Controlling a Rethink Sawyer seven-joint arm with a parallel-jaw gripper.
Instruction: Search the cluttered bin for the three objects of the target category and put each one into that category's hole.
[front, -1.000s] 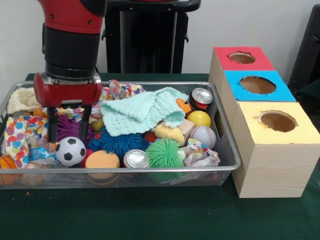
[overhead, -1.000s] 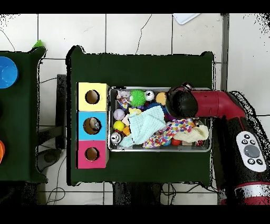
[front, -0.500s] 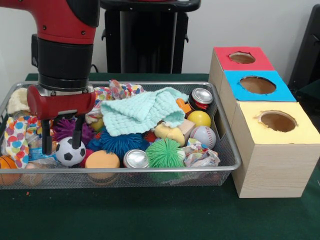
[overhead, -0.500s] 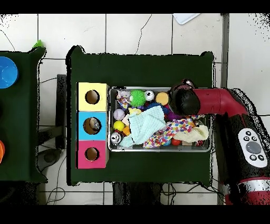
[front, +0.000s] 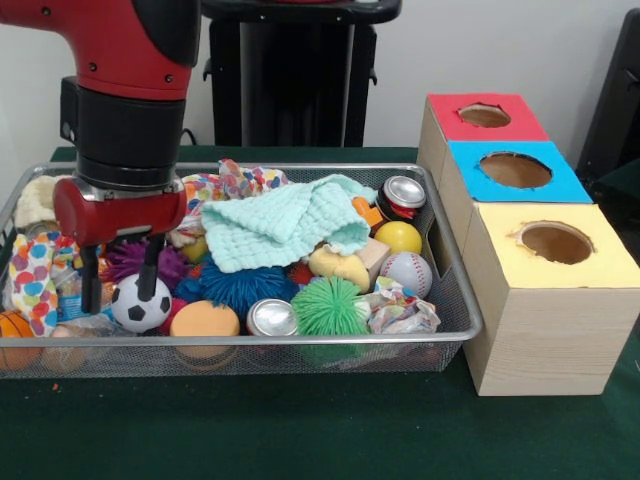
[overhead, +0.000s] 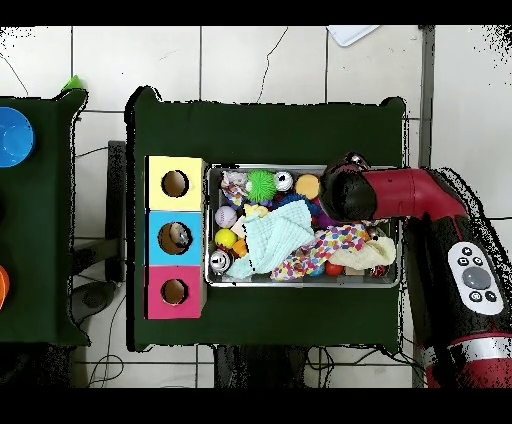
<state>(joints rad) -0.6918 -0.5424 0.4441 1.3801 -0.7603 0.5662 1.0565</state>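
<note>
The red and black gripper (front: 121, 285) stands with its two black fingers (front: 151, 268) parted, the right one in front of the small black-and-white soccer ball (front: 140, 302) at the near left of the wire mesh bin (front: 455, 300). Nothing is held. The ball rests against an orange foam disc (front: 204, 320) on its right and a purple spiky ball (front: 128, 258) behind it. Judged step: grasp the soccer ball. Centre the fingers on its widest part, descend fully, then close. The three wooden boxes, topped yellow (front: 560, 243), blue (front: 515, 170) and red (front: 484, 116), stand right of the bin.
</note>
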